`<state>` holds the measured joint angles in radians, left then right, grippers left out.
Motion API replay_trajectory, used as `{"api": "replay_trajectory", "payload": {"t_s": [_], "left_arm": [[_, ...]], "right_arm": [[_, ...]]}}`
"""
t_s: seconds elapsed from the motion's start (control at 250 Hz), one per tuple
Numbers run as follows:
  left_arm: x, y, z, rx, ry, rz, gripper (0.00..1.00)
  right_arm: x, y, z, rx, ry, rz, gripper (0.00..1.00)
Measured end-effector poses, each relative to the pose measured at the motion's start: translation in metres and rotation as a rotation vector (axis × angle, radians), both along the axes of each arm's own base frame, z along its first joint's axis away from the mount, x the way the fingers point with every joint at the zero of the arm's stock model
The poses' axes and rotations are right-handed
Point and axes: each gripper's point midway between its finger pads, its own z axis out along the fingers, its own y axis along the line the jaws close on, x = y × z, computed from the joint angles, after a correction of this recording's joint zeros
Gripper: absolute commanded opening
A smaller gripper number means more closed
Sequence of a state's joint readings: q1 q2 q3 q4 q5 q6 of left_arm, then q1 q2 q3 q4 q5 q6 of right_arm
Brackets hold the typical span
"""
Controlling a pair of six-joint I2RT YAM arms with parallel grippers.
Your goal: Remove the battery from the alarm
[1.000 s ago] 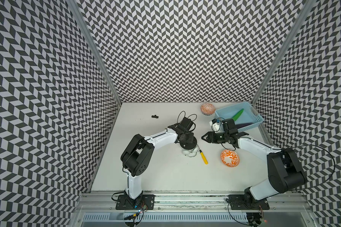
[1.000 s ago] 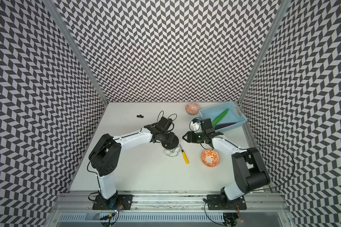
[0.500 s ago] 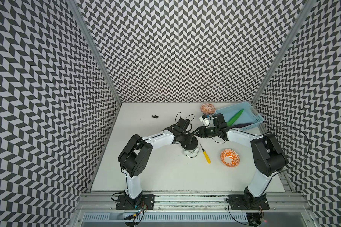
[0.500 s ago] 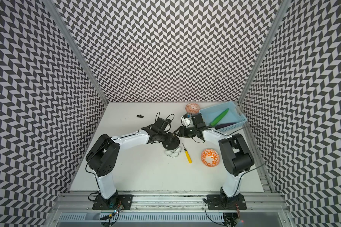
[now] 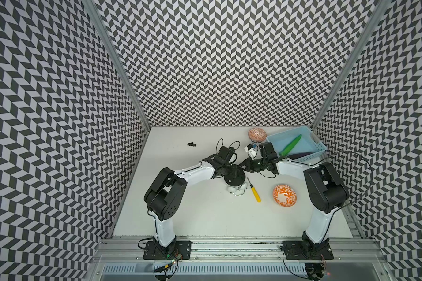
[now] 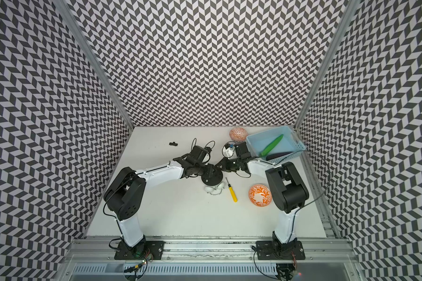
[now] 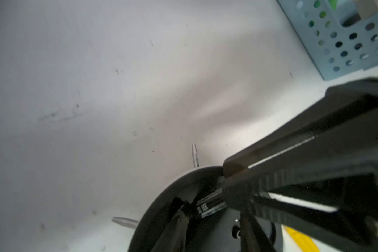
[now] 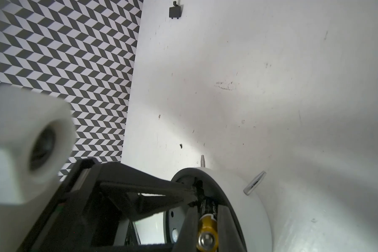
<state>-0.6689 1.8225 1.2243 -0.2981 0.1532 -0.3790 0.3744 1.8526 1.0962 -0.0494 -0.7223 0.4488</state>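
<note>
Table: white and scuffed, shown whole in both top views.
Alarm: laid face down near the middle, black back turned up, bells toward the front edge.
Screwdriver: laid flat just to the right of the alarm, yellow handle pointed to the front.
Front bowl: orange-patterned, set mouth up, right of the screwdriver and apart from it.
Rear bowl: placed at the back edge, just beside the basket.
Basket: blue, perforated, set in the rear right corner.
Black piece: small, left alone toward the rear left, well apart from the rest.
</note>
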Motion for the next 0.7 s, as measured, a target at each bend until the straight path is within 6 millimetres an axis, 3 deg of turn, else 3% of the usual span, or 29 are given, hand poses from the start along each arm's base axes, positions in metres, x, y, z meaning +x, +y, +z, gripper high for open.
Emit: {"api": "replay_trajectory", "payload": {"t_s": [0.112, 0.196, 0.276, 0.324, 0.401, 0.513, 0.601, 0.697], "left_arm": [[-0.001, 0.005, 0.033, -0.024, -0.052, 0.016, 0.70], [-0.004, 0.012, 0.065, -0.056, -0.109, 0.040, 0.80], [-0.013, 0.022, 0.082, -0.090, -0.129, 0.068, 0.87], [-0.022, 0.029, 0.083, -0.098, -0.122, 0.079, 0.90], [-0.036, 0.038, 0.070, -0.100, -0.080, 0.096, 0.96], [-0.058, 0.052, 0.036, -0.079, 0.014, 0.126, 0.99], [-0.069, 0.057, 0.018, -0.070, 0.071, 0.144, 0.99], [-0.071, 0.058, 0.014, -0.093, 0.102, 0.164, 0.98]], "right_arm": [[0.005, -0.022, 0.029, -0.007, -0.067, -0.052, 0.09], [0.010, -0.053, 0.054, -0.035, -0.155, -0.141, 0.11], [0.008, -0.079, 0.058, -0.062, -0.192, -0.216, 0.11], [0.004, -0.094, 0.047, -0.078, -0.179, -0.255, 0.11], [-0.009, -0.112, 0.012, -0.111, -0.106, -0.300, 0.12], [-0.044, -0.130, -0.039, -0.160, 0.039, -0.338, 0.27], [-0.054, -0.136, -0.052, -0.181, 0.076, -0.352, 0.33], [-0.057, -0.145, -0.058, -0.235, 0.090, -0.376, 0.47]]}}
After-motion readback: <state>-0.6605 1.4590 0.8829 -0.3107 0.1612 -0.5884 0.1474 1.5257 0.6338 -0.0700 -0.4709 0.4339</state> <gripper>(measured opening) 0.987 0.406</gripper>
